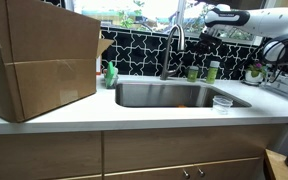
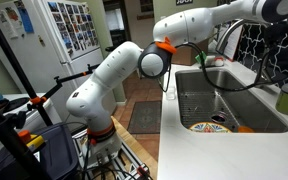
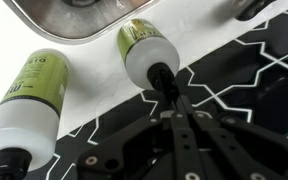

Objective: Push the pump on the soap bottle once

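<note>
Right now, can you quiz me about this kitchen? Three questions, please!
1. True or false: the box stands on the counter beside the sink.
2. How many bottles show in the wrist view?
3. The gripper in the wrist view is: A) wide open, B) shut, C) holding a cup.

Key: 1 true; 2 two; 3 B.
</note>
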Robot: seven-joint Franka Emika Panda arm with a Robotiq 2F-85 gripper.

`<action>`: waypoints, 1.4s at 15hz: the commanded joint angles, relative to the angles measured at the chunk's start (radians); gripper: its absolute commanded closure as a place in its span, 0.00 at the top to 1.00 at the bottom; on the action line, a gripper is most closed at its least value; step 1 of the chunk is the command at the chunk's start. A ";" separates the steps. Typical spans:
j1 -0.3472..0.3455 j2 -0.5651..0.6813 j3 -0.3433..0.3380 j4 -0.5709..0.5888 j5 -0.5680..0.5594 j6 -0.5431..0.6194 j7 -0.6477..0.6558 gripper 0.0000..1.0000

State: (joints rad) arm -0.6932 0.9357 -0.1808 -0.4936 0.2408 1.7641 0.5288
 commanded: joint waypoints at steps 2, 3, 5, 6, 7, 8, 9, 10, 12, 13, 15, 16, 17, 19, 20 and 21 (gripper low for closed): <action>-0.023 0.070 0.039 0.077 -0.020 -0.052 0.022 0.00; -0.021 0.074 0.038 0.081 -0.029 -0.064 0.020 0.00; -0.010 0.039 0.032 0.014 -0.049 -0.052 0.014 0.00; -0.007 0.037 0.031 0.007 -0.057 -0.046 0.015 0.00; -0.006 0.039 0.031 0.007 -0.062 -0.045 0.016 0.00; -0.004 0.041 0.030 0.008 -0.067 -0.042 0.020 0.00; -0.004 0.041 0.032 0.007 -0.068 -0.044 0.016 0.00; -0.003 0.043 0.033 0.007 -0.069 -0.043 0.017 0.00; -0.002 0.047 0.036 0.005 -0.071 -0.044 0.014 0.00; 0.000 0.049 0.034 0.006 -0.076 -0.043 0.016 0.00; 0.001 0.055 0.032 0.004 -0.083 -0.046 0.015 0.00; 0.002 0.058 0.032 0.004 -0.084 -0.044 0.016 0.00; 0.003 0.060 0.031 0.003 -0.087 -0.044 0.016 0.00; 0.002 0.065 0.034 0.002 -0.087 -0.044 0.014 0.00; 0.002 0.067 0.035 0.003 -0.086 -0.044 0.015 0.00; 0.002 0.069 0.039 0.002 -0.082 -0.044 0.012 0.00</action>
State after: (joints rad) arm -0.6904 0.9567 -0.1560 -0.4555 0.1758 1.7424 0.5315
